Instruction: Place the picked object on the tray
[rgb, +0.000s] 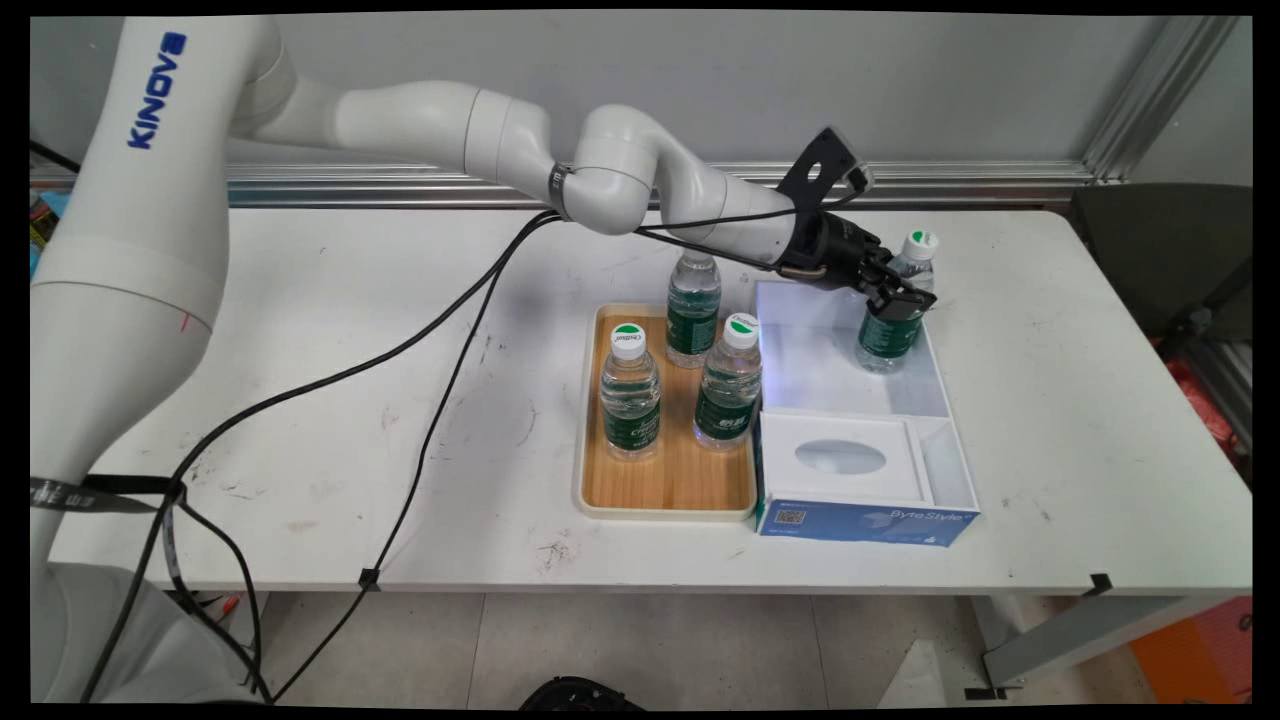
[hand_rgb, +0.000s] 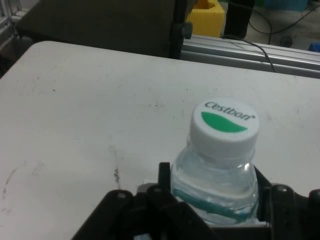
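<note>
gripper (rgb: 897, 297) clamped on water bottle (rgb: 890, 335), upright by white box's (rgb: 940, 400) far right wall, open table (rgb: 1080, 400) beyond

Cap (hand_rgb: 225, 127) above jaws: "Cestbon"
Box (rgb: 865, 522) front, below jaws: "Byte Style"
Arm (rgb: 155, 95): "KINOVA"

White table (rgb: 300, 330) before a grey wall (rgb: 700, 80), pale tiled floor (rgb: 650, 650) beneath.

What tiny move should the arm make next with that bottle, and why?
Probably lift it a little. The gripper is shut on a bottle that stands upright in the white box, seemingly resting on its floor, while three others stand on the tray.
</note>
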